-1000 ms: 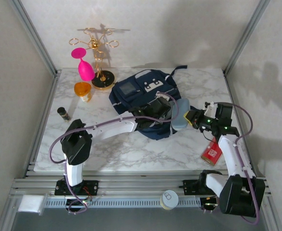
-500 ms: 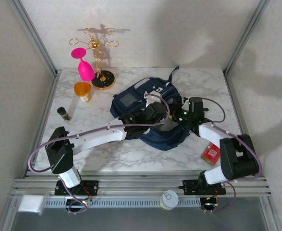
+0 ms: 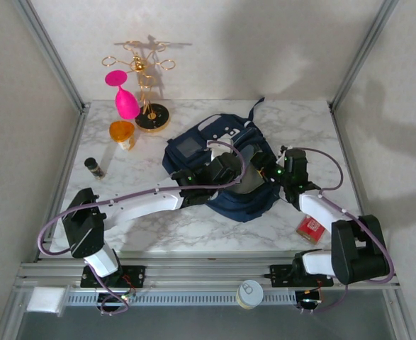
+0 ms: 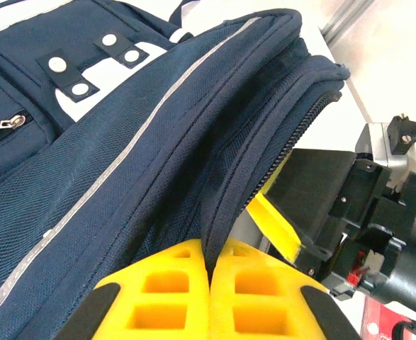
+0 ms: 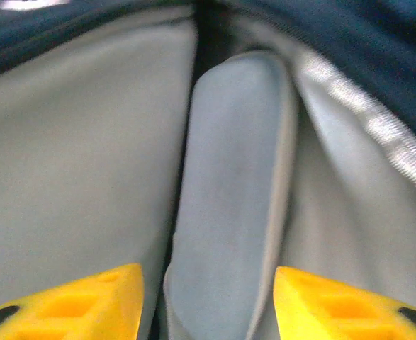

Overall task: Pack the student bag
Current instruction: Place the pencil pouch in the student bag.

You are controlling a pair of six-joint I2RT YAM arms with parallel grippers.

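Roughly mid-table (image 3: 215,230): bag (image 3: 193,157) lies flat on its back, mouth turned toward the right arm.

- Left gripper (image 3: 230,168): fingers together, pinched on the bag's zip edge (image 4: 209,283), holding the mouth lifted.
- Right gripper (image 3: 268,170): at the mouth, fingers apart (image 5: 208,283). A grey case (image 5: 236,177) stands between and ahead of them, against the grey lining (image 5: 73,142). Fingers do not look to be pressing it.

Handling, as I judge it:
- Soft, limp fabric; the bag (image 4: 122,142) sags and folds wherever it is not held. No stiff frame to be seen.
- Weave looks coarse, so it should grip well; not fragile.
- Probably light while nearly empty, so it may slide on the smooth marble if pushed.
- Best hold: the doubled, stitched zip edge or the trim stripe, as the left one has it. A pinch on a flat panel would only bunch cloth.
- Risk: if that edge slips free, the mouth collapses.
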